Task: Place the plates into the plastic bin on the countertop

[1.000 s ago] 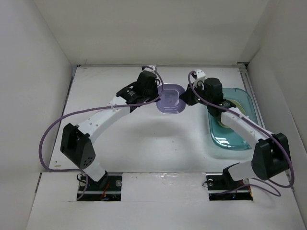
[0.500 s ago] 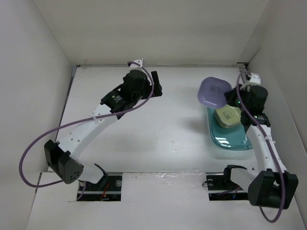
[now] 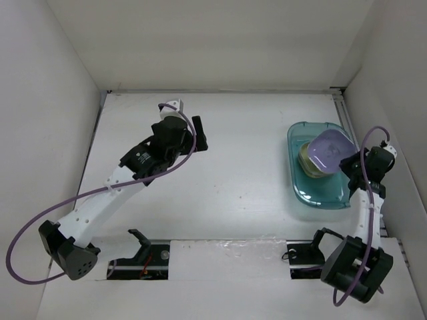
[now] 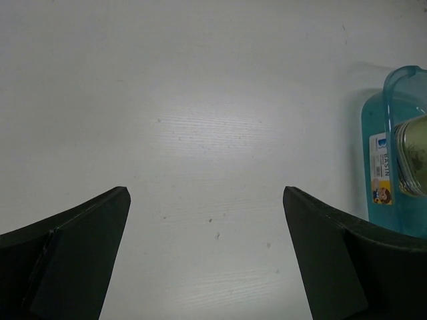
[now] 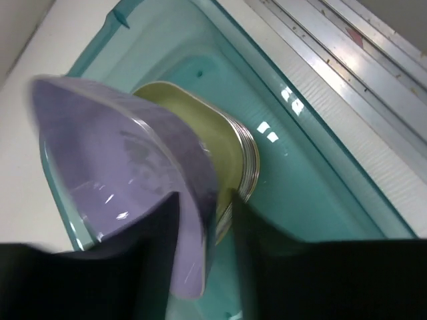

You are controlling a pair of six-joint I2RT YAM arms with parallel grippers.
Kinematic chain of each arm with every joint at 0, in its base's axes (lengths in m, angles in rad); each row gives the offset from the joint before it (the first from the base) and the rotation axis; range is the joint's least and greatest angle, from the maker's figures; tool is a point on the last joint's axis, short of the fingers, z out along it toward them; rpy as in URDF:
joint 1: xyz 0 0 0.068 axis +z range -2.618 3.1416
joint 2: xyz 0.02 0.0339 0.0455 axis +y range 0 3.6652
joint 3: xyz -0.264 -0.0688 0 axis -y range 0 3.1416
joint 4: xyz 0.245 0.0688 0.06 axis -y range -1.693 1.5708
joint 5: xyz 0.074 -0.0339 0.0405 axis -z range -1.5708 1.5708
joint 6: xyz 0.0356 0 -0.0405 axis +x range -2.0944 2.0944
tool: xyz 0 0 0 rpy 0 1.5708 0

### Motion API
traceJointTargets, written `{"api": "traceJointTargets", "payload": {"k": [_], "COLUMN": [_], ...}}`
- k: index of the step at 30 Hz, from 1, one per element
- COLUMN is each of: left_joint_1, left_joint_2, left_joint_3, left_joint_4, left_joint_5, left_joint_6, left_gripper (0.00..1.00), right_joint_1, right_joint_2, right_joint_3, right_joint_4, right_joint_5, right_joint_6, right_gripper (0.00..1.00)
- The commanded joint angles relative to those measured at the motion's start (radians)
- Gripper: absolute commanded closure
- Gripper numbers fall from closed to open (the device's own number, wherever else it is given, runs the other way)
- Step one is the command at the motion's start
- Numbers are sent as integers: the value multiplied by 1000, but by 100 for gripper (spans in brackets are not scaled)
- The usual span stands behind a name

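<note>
Right pincer (image 5: 207,207) clamps lavender plate (image 5: 120,153) over stack (image 5: 235,157) in bin (image 5: 313,193) | left pincer (image 4: 207,193) spread, arm (image 3: 113,187) outstretched

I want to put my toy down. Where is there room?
The widest bare patch of countertop lies between the left gripper and the plastic bin. The bin's near end is bare too. Its far end is crowded: stacked plates, with the right gripper holding a lavender plate over them.

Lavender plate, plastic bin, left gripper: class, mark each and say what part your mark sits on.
lavender plate (image 3: 331,149), top external view, its inner face.
plastic bin (image 3: 317,193), top external view, bare floor at its near end.
left gripper (image 4: 205,195), left wrist view, midway between its open fingertips.
</note>
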Motion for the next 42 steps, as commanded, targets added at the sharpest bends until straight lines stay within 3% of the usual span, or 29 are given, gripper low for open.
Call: {"api": "traceJointTargets", "payload": {"k": [1,2,3,4,5,11,16,19,20,24,27,34,42], "left_joint_1": [5,5,5,5,5,5,5,5,5,5,5,5,5], "left_joint_2": [-42,-42,-42,-42,-42,-53,-87,-143,-163,-275,-370,-578,-749], "left_joint_3": [-15,-24,-24,-24,-24,-15,34,60,60,78,78,46,-12], "left_joint_4": [-2,-2,-2,-2,-2,-2,-94,-148,-160,-218,-272,-320,-360], "left_joint_5": [-17,-17,-8,-8,-8,-37,-161,-224,-242,-285,-276,-186,-177], "left_joint_6": [-4,-4,-4,-4,-4,-27,-57,-57,-57,-38,-37,-28,-39], "left_gripper": [0,0,0,0,0,0,0,0,0,0,0,0,0], "right_joint_1": [-7,2,2,15,15,36,119,304,434,657,751,820,881], "right_joint_2": [-9,-9,-20,-47,-69,-215,-144,-123,-144,-225,-337,-519,-581], "right_joint_3": [0,0,14,14,23,110,362,498,520,595,633,856,908], "right_joint_4": [129,144,144,144,144,111,-212,-391,-406,-558,-661,-854,-962], "right_joint_5": [-54,-68,-68,-68,-68,-140,-235,-107,-16,175,266,257,344], "right_joint_6": [63,52,40,31,19,-79,-426,-569,-584,-661,-696,-762,-762], "right_gripper": [48,37,14,4,1,1,1,1,1,1,1,1,1]}}
